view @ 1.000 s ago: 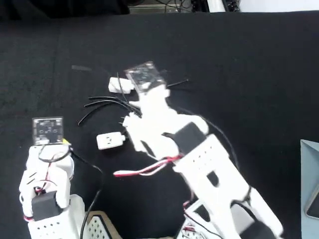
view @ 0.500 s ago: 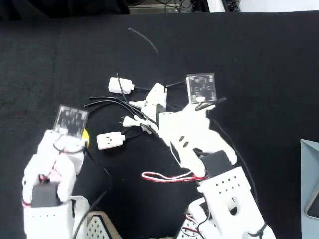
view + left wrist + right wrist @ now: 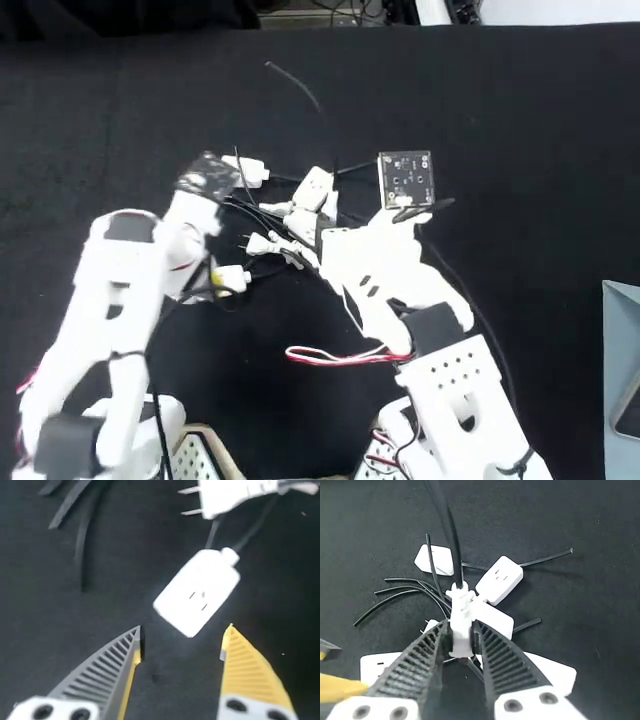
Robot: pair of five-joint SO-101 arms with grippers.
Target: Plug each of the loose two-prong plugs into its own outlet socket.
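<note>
High view: my left gripper (image 3: pixel 214 278) sits just beside the nearest outlet socket (image 3: pixel 234 277), at the near-left edge of the cord tangle on the table (image 3: pixel 520 120). The right arm (image 3: pixel 400 270) is over the middle of the pile, farther from that socket.

Left wrist view: the claw is spread wide and holds nothing. The socket lies just ahead of the tips, slots up, its long axis slanted across the gap, so I'd judge a wrist turn comes before closing. Another plug (image 3: pixel 235 495) crowds the far side — bare cloth nearer me.

Right wrist view: the right gripper (image 3: pixel 460 626) is clamped on a white plug (image 3: pixel 462 605), with its cord running away past a second socket (image 3: pixel 499 580).
</note>
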